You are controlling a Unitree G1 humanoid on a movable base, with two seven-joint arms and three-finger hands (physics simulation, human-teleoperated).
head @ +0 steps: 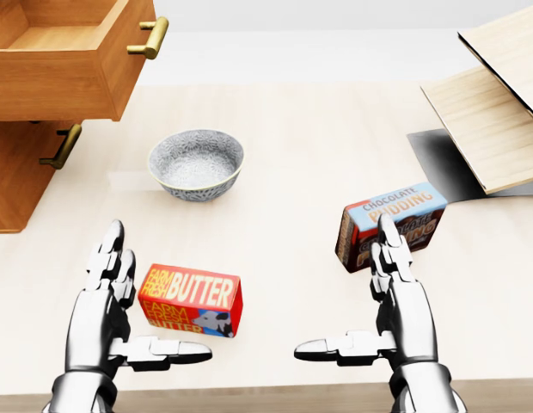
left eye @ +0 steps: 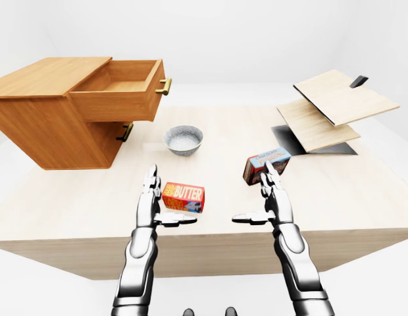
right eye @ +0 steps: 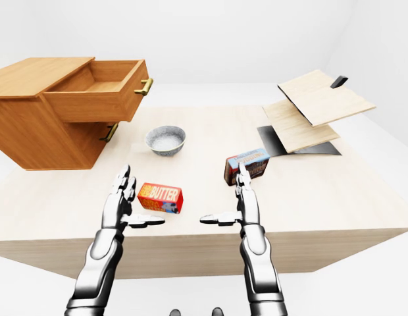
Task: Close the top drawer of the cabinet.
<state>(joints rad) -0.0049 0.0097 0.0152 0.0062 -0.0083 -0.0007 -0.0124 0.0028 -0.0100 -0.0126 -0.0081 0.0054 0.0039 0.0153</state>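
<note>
Both hands hover empty above the table's near edge, the left hand and right hand with fingers extended and thumbs turned inward, apparently poised to reach. The butter box lies between them, the chocolate pudding box just beyond the right fingertips. The top drawer juts wide open from the cabinet at the left-eye view's upper left, well apart from either hand, so the left arm seems best placed to push its brass handle.

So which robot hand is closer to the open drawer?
Left. The left hand hovers open below the top drawer in the left-eye view, beside the butter box. The right hand is farther right, by the pudding box.
</note>
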